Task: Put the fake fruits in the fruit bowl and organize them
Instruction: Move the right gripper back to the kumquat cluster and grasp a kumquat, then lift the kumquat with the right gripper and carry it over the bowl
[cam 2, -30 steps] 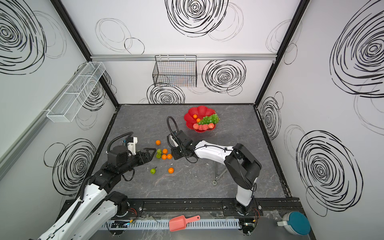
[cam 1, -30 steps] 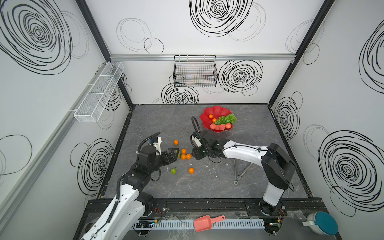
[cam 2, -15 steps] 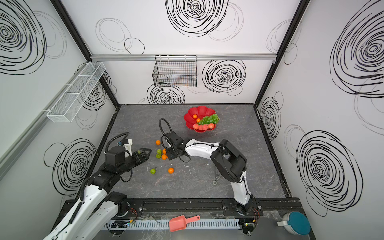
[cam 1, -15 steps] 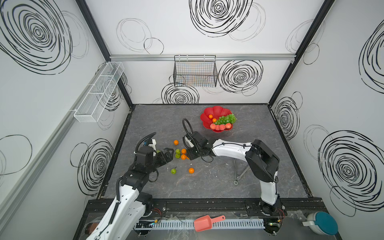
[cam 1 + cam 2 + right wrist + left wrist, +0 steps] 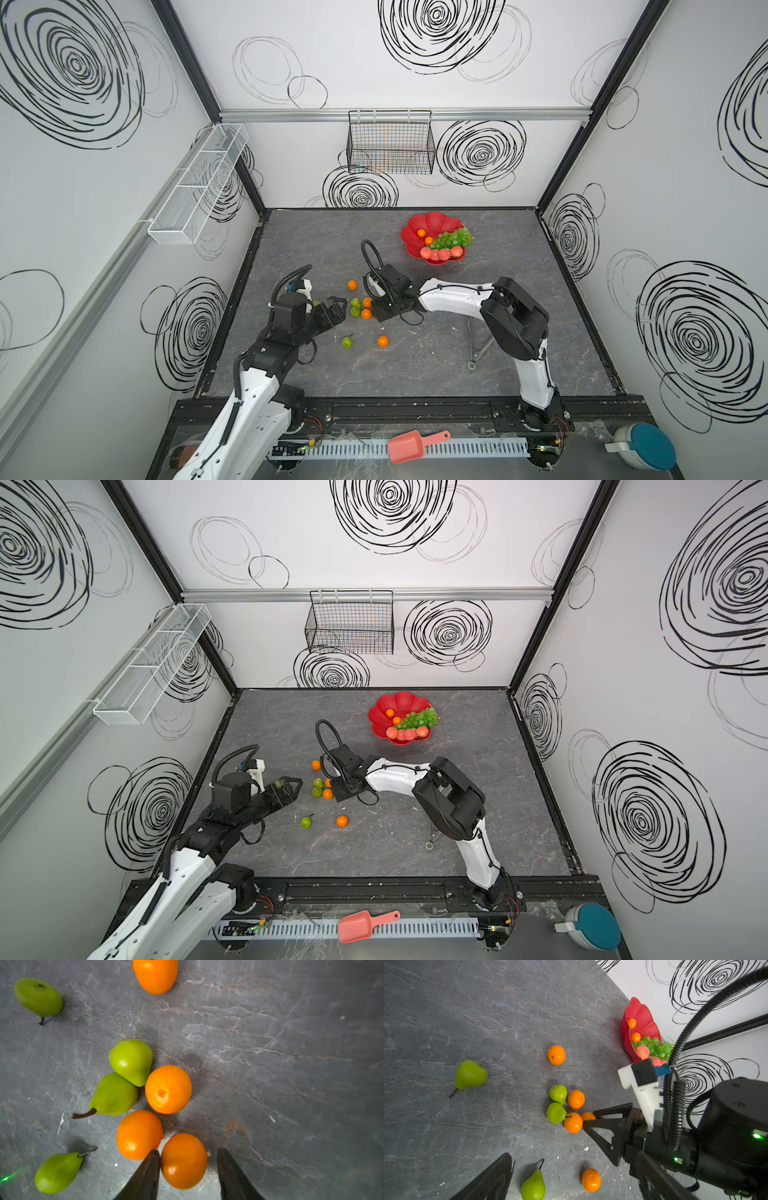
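The red fruit bowl (image 5: pixel 432 218) (image 5: pixel 399 697) stands at the back of the table, holding grapes (image 5: pixel 451 237), peaches (image 5: pixel 440 253) and two oranges (image 5: pixel 421 232). At mid-table, two pears (image 5: pixel 355 306) and some oranges (image 5: pixel 366 308) lie in a cluster. My right gripper (image 5: pixel 188 1155) (image 5: pixel 376 309) is open and low, with one cluster orange (image 5: pixel 184 1161) between its jaws; one finger touches it, the other stands off. My left gripper (image 5: pixel 336 309) (image 5: pixel 575 1157) is open, just left of the cluster. A lone pear (image 5: pixel 346 342) and orange (image 5: pixel 382 341) lie nearer the front.
Another orange (image 5: pixel 352 285) lies behind the cluster, and a pear (image 5: pixel 470 1074) sits by my left arm. A thin metal stand (image 5: pixel 478 349) is on the table under my right arm. A salmon scoop (image 5: pixel 415 445) lies beyond the front rail. A wire basket (image 5: pixel 390 143) hangs on the back wall.
My right gripper has slid left across the table into the cluster and now straddles an orange. My left gripper has drawn back slightly to the left.
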Tool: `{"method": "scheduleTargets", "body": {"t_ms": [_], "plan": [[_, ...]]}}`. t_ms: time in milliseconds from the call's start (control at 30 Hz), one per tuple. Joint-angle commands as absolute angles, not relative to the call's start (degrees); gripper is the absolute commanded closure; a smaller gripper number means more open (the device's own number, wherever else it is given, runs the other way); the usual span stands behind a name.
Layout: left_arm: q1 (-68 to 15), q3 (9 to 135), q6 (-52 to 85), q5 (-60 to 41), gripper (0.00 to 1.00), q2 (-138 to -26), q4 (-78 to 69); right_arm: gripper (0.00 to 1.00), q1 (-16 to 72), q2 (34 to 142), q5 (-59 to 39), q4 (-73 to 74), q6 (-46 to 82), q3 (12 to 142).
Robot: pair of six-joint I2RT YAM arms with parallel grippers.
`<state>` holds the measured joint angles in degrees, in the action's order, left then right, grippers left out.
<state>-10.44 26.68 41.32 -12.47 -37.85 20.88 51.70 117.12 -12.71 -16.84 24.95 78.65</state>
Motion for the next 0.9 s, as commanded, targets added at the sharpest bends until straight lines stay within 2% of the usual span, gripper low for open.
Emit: {"method": "scheduleTargets", "body": {"t_ms": [0, 500, 867], "plan": [[-9.91, 26.11, 41.31, -13.08, 0.04, -37.88, 18.69, 0.51, 51.57, 117.92, -13.18, -18.12, 25.74, 80.06], [-9.62, 26.13, 41.20, -13.36, 0.04, -37.97, 18.56, 0.57, 51.45, 118.17, -12.93, -17.88, 26.01, 79.01], [-10.83, 28.05, 39.87, -12.76, 0.04, -39.14, 16.76, 0.61, 50.14, 111.31, -13.17, -16.15, 27.29, 74.89]]}}
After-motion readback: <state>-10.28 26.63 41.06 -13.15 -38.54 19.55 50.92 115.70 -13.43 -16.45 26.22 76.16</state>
